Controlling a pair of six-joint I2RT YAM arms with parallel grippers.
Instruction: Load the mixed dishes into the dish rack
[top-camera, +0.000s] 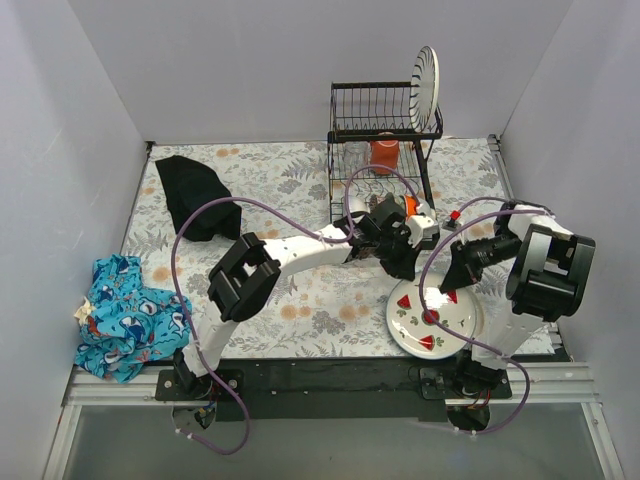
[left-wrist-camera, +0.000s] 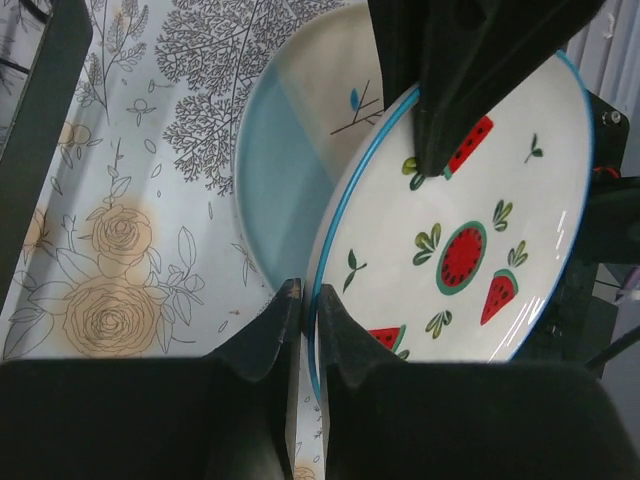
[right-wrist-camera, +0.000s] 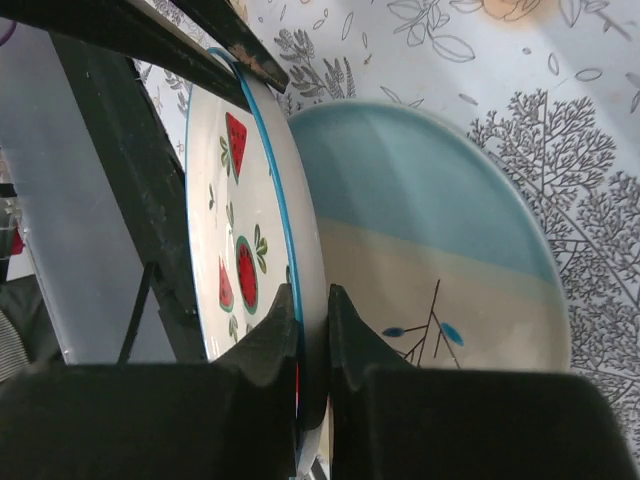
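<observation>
A white plate with watermelon pictures and a blue rim (top-camera: 440, 322) (left-wrist-camera: 470, 250) (right-wrist-camera: 225, 230) is tilted up on edge. Beneath it a blue-and-beige plate (left-wrist-camera: 285, 150) (right-wrist-camera: 430, 230) lies flat on the table. My left gripper (top-camera: 406, 270) (left-wrist-camera: 308, 300) is shut on the watermelon plate's rim. From the opposite side my right gripper (top-camera: 448, 285) (right-wrist-camera: 312, 305) pinches the same rim. The dish rack (top-camera: 385, 130) stands at the back. It holds a striped plate (top-camera: 425, 80) upright on its upper tier and an orange mug (top-camera: 385, 152) below.
A black cloth (top-camera: 190, 195) lies at the back left of the flowered table cover. A blue patterned cloth (top-camera: 125, 315) is bunched at the front left. Purple cables loop over both arms. White walls close in on three sides.
</observation>
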